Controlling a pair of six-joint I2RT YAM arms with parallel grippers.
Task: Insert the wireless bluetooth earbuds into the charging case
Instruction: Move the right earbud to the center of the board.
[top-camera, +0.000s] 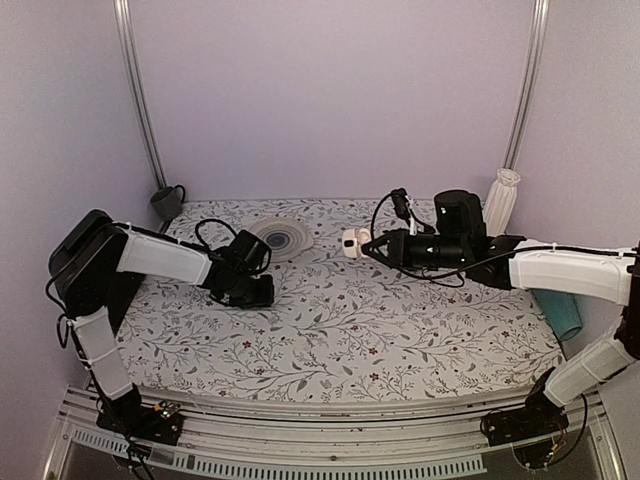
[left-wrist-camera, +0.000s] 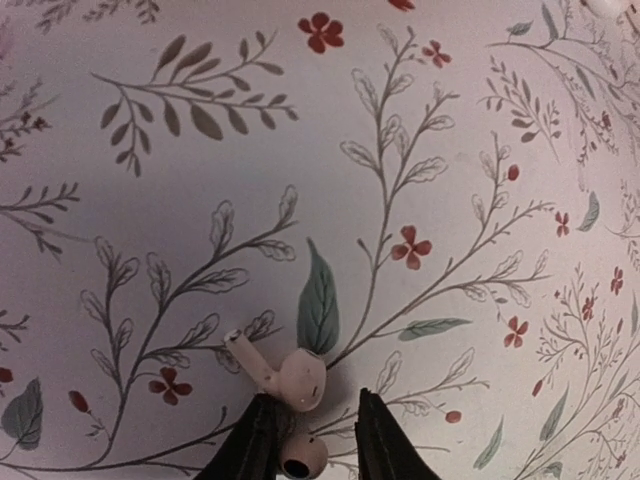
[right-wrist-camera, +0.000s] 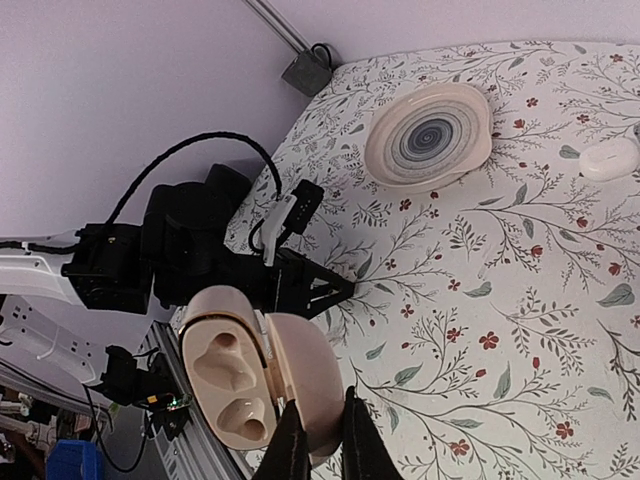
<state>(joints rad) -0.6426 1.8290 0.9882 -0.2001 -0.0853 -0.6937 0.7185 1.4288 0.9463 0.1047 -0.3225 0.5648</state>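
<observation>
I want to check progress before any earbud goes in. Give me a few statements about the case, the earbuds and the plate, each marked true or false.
1. The right end effector grips the charging case with its lid open. True.
2. Both wells of the case hold earbuds. False: both wells are empty.
3. Two earbuds lie on the table at the left end effector, one of them between its fingers. True.
4. The charging case rests on the plate. False: the right end effector holds it, away from the plate, and nothing lies on the plate.
</observation>
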